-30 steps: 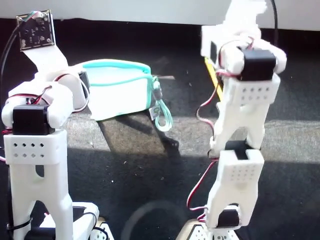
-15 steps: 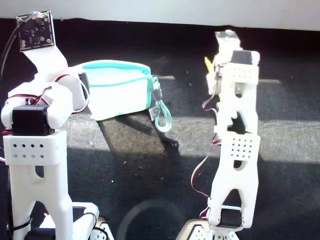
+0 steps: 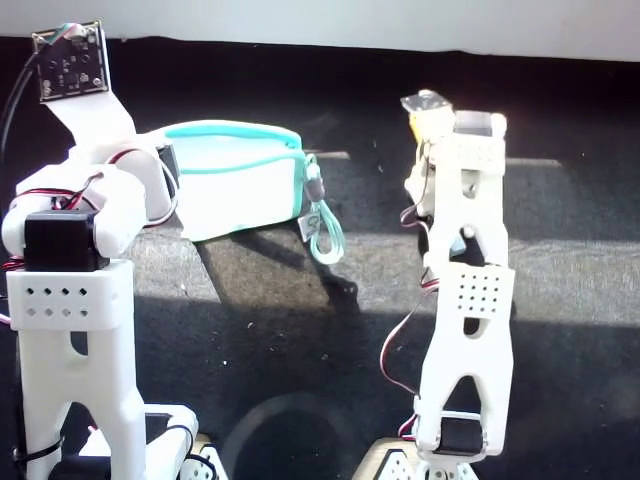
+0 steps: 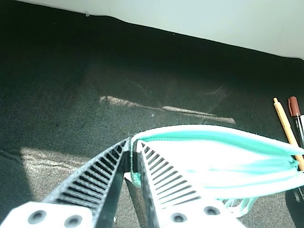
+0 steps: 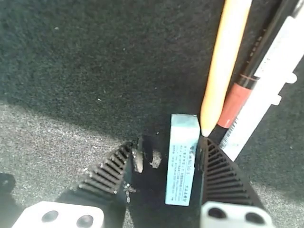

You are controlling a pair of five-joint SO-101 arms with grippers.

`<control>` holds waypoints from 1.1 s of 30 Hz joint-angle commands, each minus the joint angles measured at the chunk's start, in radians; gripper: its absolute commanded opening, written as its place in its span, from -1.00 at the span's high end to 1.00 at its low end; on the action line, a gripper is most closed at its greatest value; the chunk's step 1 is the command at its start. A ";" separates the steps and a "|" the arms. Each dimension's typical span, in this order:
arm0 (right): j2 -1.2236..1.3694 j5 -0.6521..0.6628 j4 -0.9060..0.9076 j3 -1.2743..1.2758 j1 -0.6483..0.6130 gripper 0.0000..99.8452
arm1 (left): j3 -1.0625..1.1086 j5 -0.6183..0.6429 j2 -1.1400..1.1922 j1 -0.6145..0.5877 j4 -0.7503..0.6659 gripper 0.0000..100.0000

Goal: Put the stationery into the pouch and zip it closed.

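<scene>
The white pouch (image 3: 240, 180) with a teal zipper (image 4: 213, 137) lies at the back left, its mouth open. My left gripper (image 4: 131, 146) is shut on the pouch's rim at its near end. My right gripper (image 5: 168, 142) is stretched out low over the stationery at the back right (image 3: 425, 112). It is open around a pale blue eraser (image 5: 183, 159), which lies close to one finger (image 5: 218, 166). Just beyond the eraser lie a yellow pen (image 5: 225, 61), a red-brown marker (image 5: 244, 80) and a white pen (image 5: 273, 76).
The pouch's teal wrist loop (image 3: 325, 228) trails toward the table's middle. A dark mat (image 3: 300, 330) covers the table, with a sunlit band across it. A white wall (image 3: 320, 15) runs along the back edge. Both pens also appear past the pouch's far end (image 4: 285, 126).
My right arm has unfolded, reaching forward and down to the stationery. The left arm and the pouch have stayed put.
</scene>
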 commanded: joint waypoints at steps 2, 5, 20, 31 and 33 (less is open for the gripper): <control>0.002 0.014 0.010 -0.001 -0.008 0.64 | 0.015 0.009 0.016 -0.005 0.018 0.98; 0.010 0.015 0.010 -0.001 -0.013 0.64 | 0.015 0.009 0.016 -0.005 0.017 0.98; 0.031 0.012 0.013 -0.010 -0.042 0.98 | 0.015 0.009 0.016 -0.010 0.020 0.98; -0.162 0.006 0.015 -0.007 -0.160 0.99 | 0.010 0.009 0.016 -0.010 0.015 0.98; -0.147 -0.032 0.013 -0.007 -0.183 0.99 | 0.008 0.009 0.016 -0.010 0.015 0.98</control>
